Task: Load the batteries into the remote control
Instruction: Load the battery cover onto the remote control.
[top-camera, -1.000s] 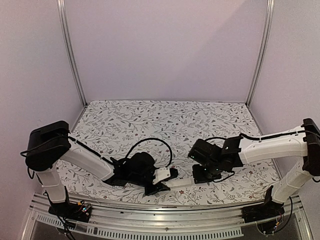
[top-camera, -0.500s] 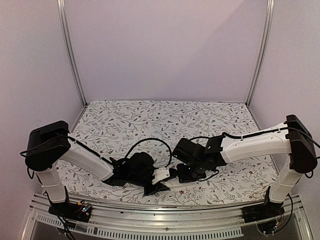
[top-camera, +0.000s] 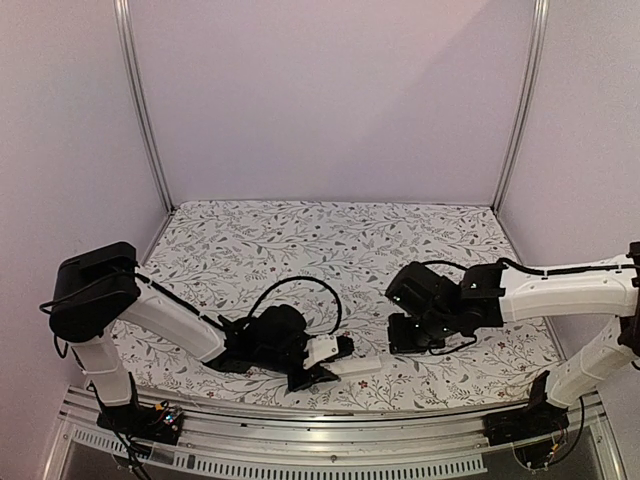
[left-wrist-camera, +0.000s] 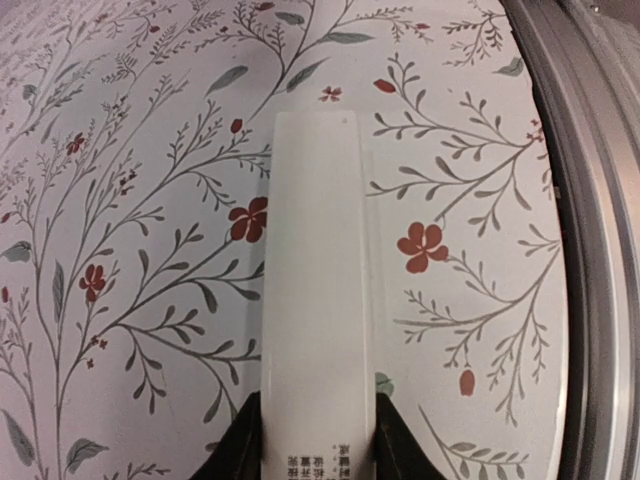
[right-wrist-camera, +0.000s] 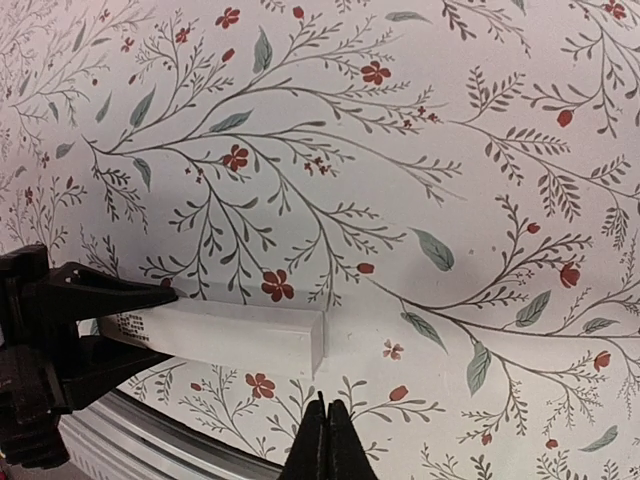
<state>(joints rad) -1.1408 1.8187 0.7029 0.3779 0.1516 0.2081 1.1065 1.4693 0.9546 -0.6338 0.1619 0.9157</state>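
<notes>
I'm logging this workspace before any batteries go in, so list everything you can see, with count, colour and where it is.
remote control: one, white, near the table's front edge, one end in the left gripper
batteries: none in view
tablecloth: one, white with grey and red floral print, covering the table
metal rail: one, silver, along the front edge
frame posts: two, silver, at the back corners
left gripper: one, black, shut on the remote control
right gripper: one, black, shut and empty, by the remote control's free end

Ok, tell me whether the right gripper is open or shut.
Shut. The right gripper has its fingertips pressed together, with nothing between them.
</notes>
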